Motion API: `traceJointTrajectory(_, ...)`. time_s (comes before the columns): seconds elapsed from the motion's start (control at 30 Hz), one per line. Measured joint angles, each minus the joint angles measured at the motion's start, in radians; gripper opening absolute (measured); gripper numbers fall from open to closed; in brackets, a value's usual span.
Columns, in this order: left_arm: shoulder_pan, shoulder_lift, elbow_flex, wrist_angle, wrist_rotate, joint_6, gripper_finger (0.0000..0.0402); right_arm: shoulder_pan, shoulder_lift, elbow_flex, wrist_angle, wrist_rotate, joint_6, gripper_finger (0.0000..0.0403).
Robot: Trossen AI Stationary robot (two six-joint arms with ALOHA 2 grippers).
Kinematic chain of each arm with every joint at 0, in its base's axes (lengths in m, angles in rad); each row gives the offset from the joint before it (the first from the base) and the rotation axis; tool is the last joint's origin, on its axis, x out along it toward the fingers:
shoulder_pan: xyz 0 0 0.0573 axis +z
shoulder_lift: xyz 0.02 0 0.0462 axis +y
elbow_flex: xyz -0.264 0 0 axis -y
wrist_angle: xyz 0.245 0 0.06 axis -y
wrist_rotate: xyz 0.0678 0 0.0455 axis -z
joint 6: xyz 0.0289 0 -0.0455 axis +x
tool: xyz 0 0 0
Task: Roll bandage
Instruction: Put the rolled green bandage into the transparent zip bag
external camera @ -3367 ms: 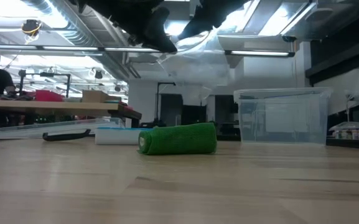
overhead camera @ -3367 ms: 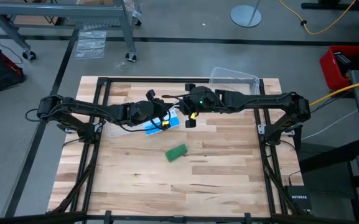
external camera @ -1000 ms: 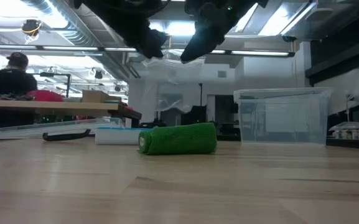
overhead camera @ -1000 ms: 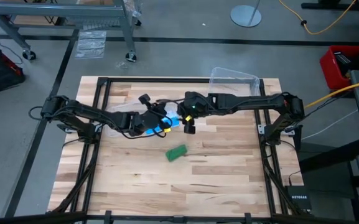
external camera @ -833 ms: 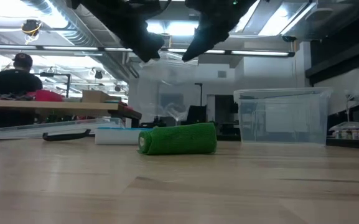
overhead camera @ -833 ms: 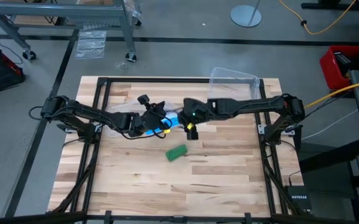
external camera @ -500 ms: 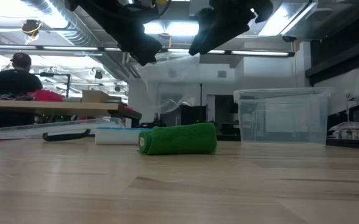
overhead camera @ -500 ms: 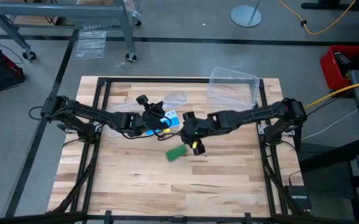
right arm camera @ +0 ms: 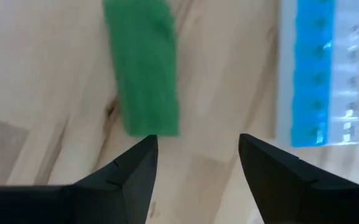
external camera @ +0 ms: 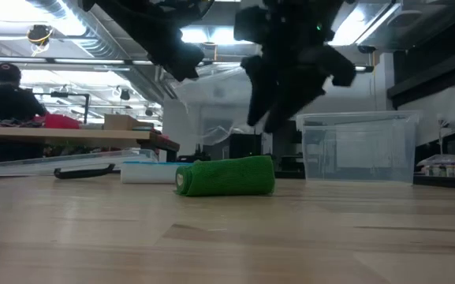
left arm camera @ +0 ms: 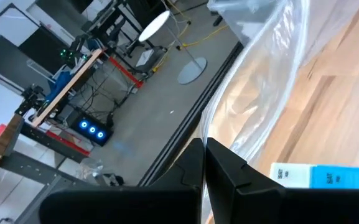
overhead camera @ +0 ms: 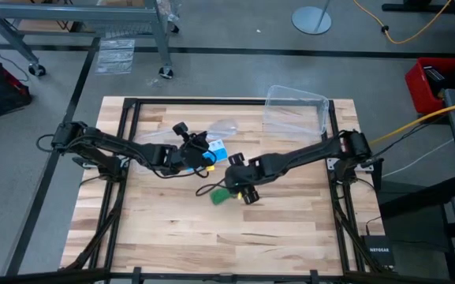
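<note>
On bare wood, green bandage [external camera: 225,176] rolled into a short cylinder.

Bright ceiling strip lights [external camera: 227,35] glare behind the silhouetted arms in the low view, while the bandage [right arm camera: 143,68] beneath them stays sharp.

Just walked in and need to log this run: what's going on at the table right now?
The right gripper, jaws open, hangs just above the green bandage, which lies already rolled up in the middle of the wooden table; the bandage is not gripped yet. The left gripper, jaws shut on a clear plastic bag, waits farther back, above the blue and white pill organizer.
</note>
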Motion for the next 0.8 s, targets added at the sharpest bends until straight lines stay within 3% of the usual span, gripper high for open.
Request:
traceJointTrajectory(0.4,-0.006,0.000,0.000,-0.133,0.001,-0.088,0.0000,0.020,0.047,0.000,0.034,-0.030,0.055,0.0230)
traceJointTrajectory(0.8,-0.004,0.000,-0.001,-0.161,0.000,-0.107,0.0000,0.020,0.104,0.000,0.074,-0.081,0.084,0.0230)
